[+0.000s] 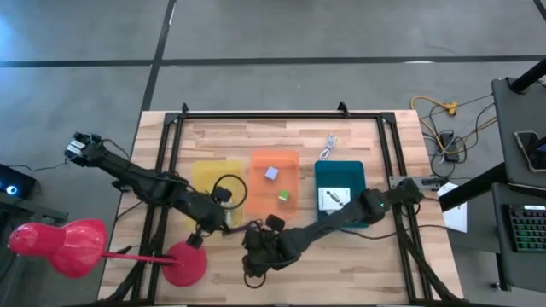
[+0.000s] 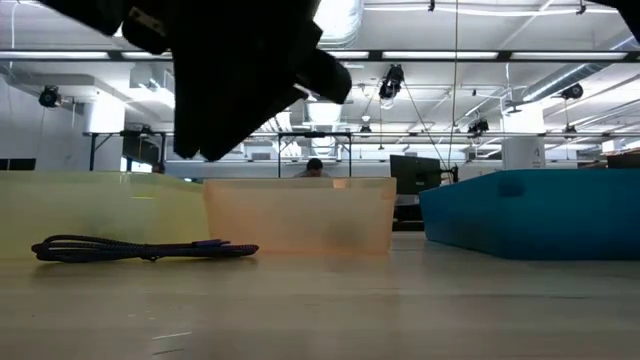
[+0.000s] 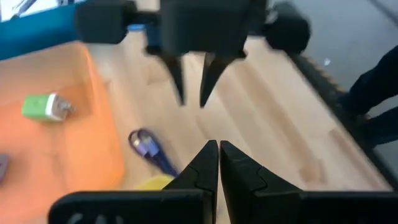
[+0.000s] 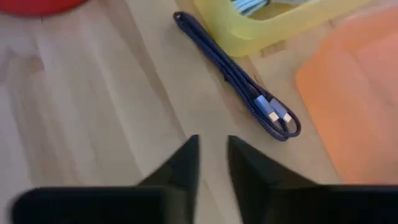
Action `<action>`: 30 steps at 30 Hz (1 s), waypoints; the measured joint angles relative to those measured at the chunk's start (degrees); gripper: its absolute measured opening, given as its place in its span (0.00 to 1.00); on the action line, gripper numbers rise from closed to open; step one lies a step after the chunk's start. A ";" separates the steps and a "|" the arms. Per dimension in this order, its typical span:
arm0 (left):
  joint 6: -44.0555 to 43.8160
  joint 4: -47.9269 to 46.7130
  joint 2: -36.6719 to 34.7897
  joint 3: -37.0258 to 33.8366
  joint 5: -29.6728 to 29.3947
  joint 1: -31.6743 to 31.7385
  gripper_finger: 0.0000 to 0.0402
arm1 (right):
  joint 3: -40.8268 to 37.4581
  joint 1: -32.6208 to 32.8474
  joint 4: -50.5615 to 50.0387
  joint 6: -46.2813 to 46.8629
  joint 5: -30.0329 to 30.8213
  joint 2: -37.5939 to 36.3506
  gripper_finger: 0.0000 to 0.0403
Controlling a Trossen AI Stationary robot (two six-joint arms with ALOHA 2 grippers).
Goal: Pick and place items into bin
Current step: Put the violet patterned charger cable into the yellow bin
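A folded dark blue-purple cable lies flat on the table just in front of the yellow bin, also visible in the low view as the cable. My right gripper hovers over bare wood short of the cable, its fingers a little apart. My left gripper is shut and empty, facing the right gripper, with the cable off to one side. The green cube and lavender cube sit in the orange bin. White cards lie in the teal bin. A black cable loop on my left arm's wrist hangs at the yellow bin's edge. A white cable lies on the table behind the bins.
Three bins stand in a row mid-table: yellow, orange, teal. A red lamp-like object with a round red base sits at the near left corner. Black frame rails run along the table's sides. Both arms crowd the strip in front of the bins.
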 joint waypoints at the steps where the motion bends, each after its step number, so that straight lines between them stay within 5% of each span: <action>1: 0.80 -0.17 -0.16 -0.70 -0.37 0.04 0.00 | -0.12 -0.03 0.40 -1.55 0.10 0.52 0.13; 3: 2.51 -0.99 -0.19 -1.62 -1.59 0.07 0.00 | -0.25 -0.12 1.13 -5.68 1.21 1.19 0.05; 12: 5.80 -7.37 -0.23 -4.84 -4.07 0.11 0.00 | -2.89 -0.55 5.64 -32.11 6.06 2.82 0.03; 30: 7.42 -9.04 -0.32 -4.90 -4.15 0.09 0.00 | -10.35 -6.31 16.97 -40.05 3.98 2.89 0.03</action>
